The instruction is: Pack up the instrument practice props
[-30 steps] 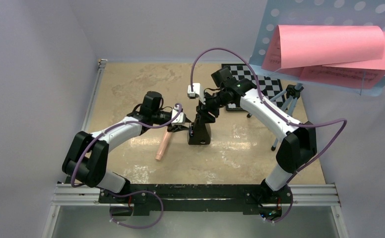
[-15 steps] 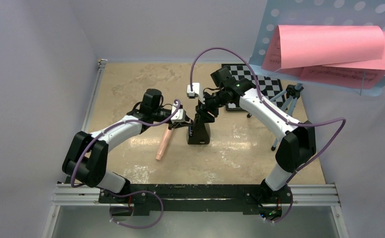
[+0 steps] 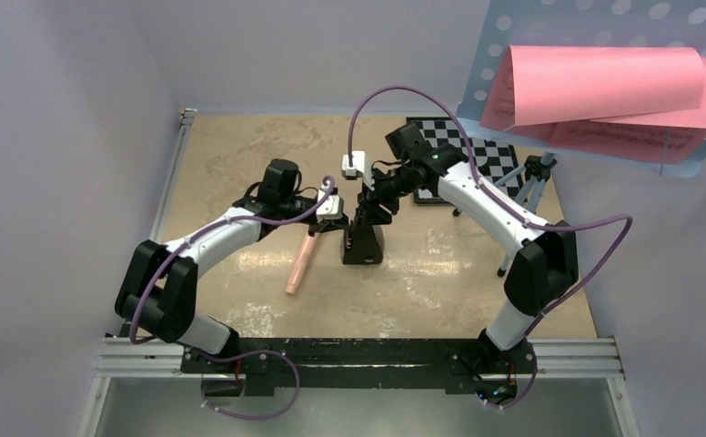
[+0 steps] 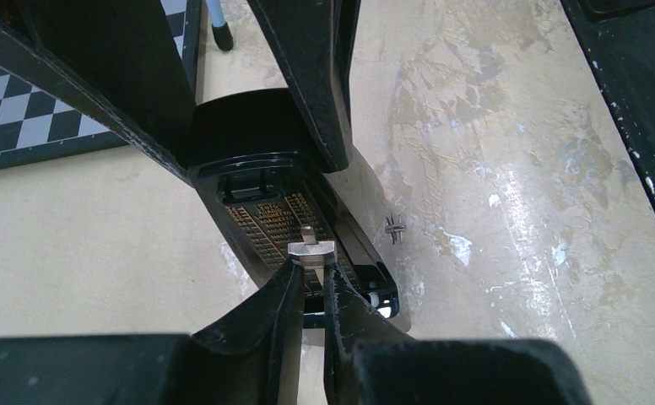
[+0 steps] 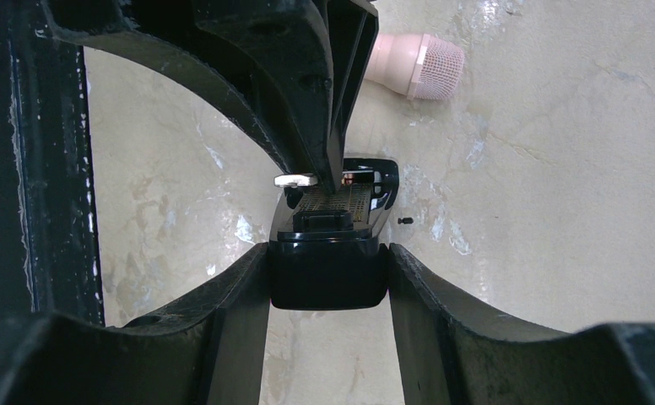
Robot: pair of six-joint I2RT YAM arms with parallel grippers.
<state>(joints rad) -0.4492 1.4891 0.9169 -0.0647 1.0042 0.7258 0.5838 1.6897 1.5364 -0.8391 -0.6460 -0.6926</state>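
Beige marbled desk (image 3: 240, 164), lavender walls on three sides, black mounting rail (image 3: 358, 355) along the near edge with both arm bases on it.

Nearest prop: peach-pink microphone (image 3: 300, 264), flat on the desk left of centre. It runs from near to far, and its far end lies under the left arm's wrist. It sits just beside the metronome, not touching it.

Black pyramid metronome (image 3: 365, 244) stands upright at mid-desk with its front cover off, so the gold scale is exposed.
- Left gripper (image 4: 311, 268): reaches in from the left. Fingers (image 4: 282, 295) are narrowed to a slit, with the tips pinching the small silver pendulum weight (image 4: 311, 251) at its lower edge.
- Right gripper (image 5: 327, 253): comes down from the far right. Fingers (image 5: 240, 295) are spread moderately and clamp the metronome's narrow top, with both pads against its sides.
- Tiny dark speck (image 4: 394, 228) on the desk beside the base, too small to identify.

Behind the metronome, to the right: black-and-white chessboard (image 3: 490, 155), flat, partly hidden by the right arm.

Far right: light-blue perforated music stand (image 3: 513, 18) on its tripod (image 3: 531, 182), with the feet on the desk. One foot is at the chessboard's edge. Pink sheet-music pages (image 3: 604, 82) rest on the stand's ledge, and the top sheet curls over.
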